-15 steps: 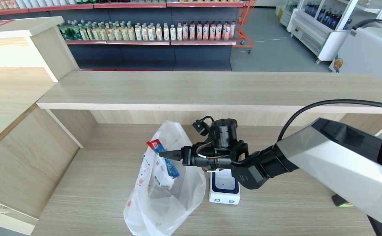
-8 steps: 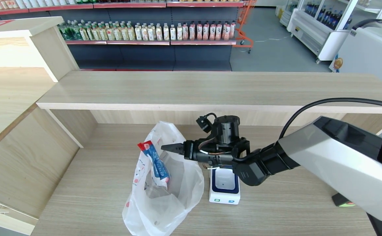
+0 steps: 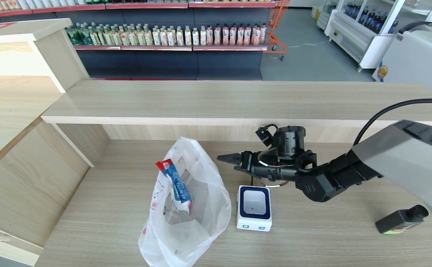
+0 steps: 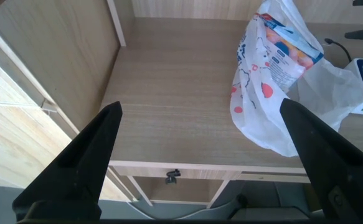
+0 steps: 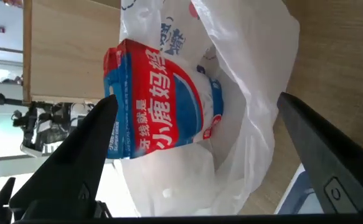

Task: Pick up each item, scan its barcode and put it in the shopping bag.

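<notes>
Shop checkout with a wood-grain counter.

- The left gripper hangs by the counter's 6 o'clock edge, at about 8 o'clock from the bag. Its fingers are wide apart with nothing between them.
- The white plastic shopping bag sits on the counter near the 6 o'clock edge. It is slumped, mouth open upward, with red print on its side.
- The red-and-blue packet is inside the bag, leaning on the 9 o'clock wall with its red end up.
- The scanner has a white body and a dark-blue frame around its window. It lies flat just beside the bag at its 3 o'clock, window facing up.
- A black bottle with a green label lies on the counter at the scanner's 3 o'clock, well apart from it.
- The right gripper is in the air at the scanner's 12 o'clock, pointing toward 9 o'clock. It is at the bag's 2 o'clock and clear of it. Its fingers are apart and empty, and its wrist camera looks straight at the packet in the bag mouth.
- A raised ledge runs along the counter's 12 o'clock side.
- Beyond it at 12 o'clock are store shelves with rows of bottles. White refrigerated cabinets stand at 2 o'clock.
</notes>
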You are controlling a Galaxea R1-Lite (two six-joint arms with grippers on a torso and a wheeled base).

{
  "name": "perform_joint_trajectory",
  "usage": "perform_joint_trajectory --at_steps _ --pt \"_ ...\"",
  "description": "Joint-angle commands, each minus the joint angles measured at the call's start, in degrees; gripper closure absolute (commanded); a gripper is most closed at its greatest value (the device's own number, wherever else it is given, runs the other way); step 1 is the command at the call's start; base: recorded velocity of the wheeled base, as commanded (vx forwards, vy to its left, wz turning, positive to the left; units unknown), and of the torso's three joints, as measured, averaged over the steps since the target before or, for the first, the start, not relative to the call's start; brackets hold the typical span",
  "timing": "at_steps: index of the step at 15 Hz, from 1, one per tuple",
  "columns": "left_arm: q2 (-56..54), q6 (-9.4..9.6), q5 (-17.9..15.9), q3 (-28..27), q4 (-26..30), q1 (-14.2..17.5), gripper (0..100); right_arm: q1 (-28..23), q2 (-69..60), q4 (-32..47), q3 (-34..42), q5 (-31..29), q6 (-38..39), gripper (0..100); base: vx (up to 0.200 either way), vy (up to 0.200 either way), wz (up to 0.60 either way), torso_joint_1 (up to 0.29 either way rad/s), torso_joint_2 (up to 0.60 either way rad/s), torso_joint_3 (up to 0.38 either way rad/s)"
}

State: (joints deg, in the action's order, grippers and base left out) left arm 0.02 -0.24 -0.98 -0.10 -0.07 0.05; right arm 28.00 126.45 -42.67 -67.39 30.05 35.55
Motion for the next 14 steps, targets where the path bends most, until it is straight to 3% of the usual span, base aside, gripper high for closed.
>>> perform_joint_trajectory --at_steps 1,4,8,11,14 --pt "-0.02 -0.02 0.01 0.01 -0.01 0.04 0 -1.20 -9.73 0.04 6.48 -0.08 -0.13 0 0.000 0.000 0.00 0.000 0.00 0.000" --pt "-0.02 -0.02 0.01 0.01 -0.01 0.04 0 -3.48 -21.42 0.48 18.08 -0.25 -3.12 0 0.000 0.000 0.00 0.000 0.00 0.000" --pt "-0.02 -0.02 0.01 0.01 -0.01 0.04 0 -9.63 -37.86 3.64 34.52 -0.96 -20.34 0 0.000 0.000 0.00 0.000 0.00 0.000" --pt "-0.02 -0.02 0.01 0.01 -0.01 -0.05 0 -12.18 -46.47 7.86 40.67 -1.40 -24.39 0 0.000 0.000 0.00 0.000 0.00 0.000" --pt "-0.02 -0.02 0.01 0.01 -0.01 0.04 0 -12.71 -50.95 10.85 44.01 -7.81 -24.39 0 0.000 0.000 0.00 0.000 0.00 0.000"
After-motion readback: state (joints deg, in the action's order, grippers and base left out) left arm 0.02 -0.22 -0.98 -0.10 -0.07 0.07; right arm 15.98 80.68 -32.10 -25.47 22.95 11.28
